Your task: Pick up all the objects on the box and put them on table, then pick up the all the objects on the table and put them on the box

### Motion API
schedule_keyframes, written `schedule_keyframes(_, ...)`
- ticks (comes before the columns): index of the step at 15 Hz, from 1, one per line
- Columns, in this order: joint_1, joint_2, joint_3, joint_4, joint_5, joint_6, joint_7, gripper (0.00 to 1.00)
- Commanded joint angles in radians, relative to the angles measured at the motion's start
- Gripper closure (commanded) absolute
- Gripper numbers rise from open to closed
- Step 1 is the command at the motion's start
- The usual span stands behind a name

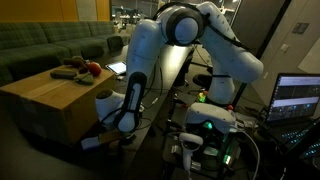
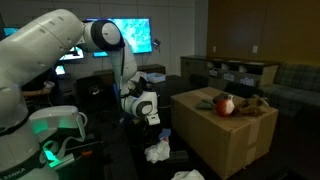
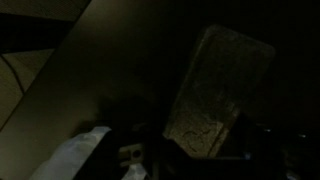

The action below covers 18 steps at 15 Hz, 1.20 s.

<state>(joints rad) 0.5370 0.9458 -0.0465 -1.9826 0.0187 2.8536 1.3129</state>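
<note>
— Where is the white fluffy cloth toy (image 2: 158, 152)?

— Low down, right under the robot's gripper (image 2: 148, 114), with the fingers already down at it. It seems to lie on the long black table (image 3: 120, 70), but it is very dark there.

— Which way does its long side go?

— It is a round lump with no long side that I can see. I think the jaws just need to close.

— Are the jaws open?

— I cannot tell. They are small and dark in both exterior views, and the wrist view does not show them well.

— What else is around?

— Off to one side of the jaws, well apart, stands the large brown cardboard box (image 2: 230, 135). A round red toy (image 2: 225, 104) and some darker small things (image 2: 256, 104) sit on its top.

— Does the wrist view show anything new?

— Yes. Past the jaws lies a pale grey flat piece with a rough face (image 3: 215, 90), maybe a cloth to move too. The exterior views show it only dimly. The white at its low corner is likely the toy (image 3: 75, 155). But only the exterior views show the box.
</note>
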Motion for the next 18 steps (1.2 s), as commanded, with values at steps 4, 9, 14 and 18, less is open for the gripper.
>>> schedule_keyframes(4,0.015,0.0,-0.013,0.009,0.016,-0.004,-0.011,0.67)
schedule_keyframes(9,-0.025,-0.078,0.019,-0.051,0.004,-0.017,-0.095,0.67)
schedule_keyframes(14,-0.11,-0.23,0.08,-0.153,0.006,-0.061,-0.285,0.67)
schedule_keyframes(18,-0.162,-0.362,0.091,-0.204,-0.004,-0.157,-0.443,0.67)
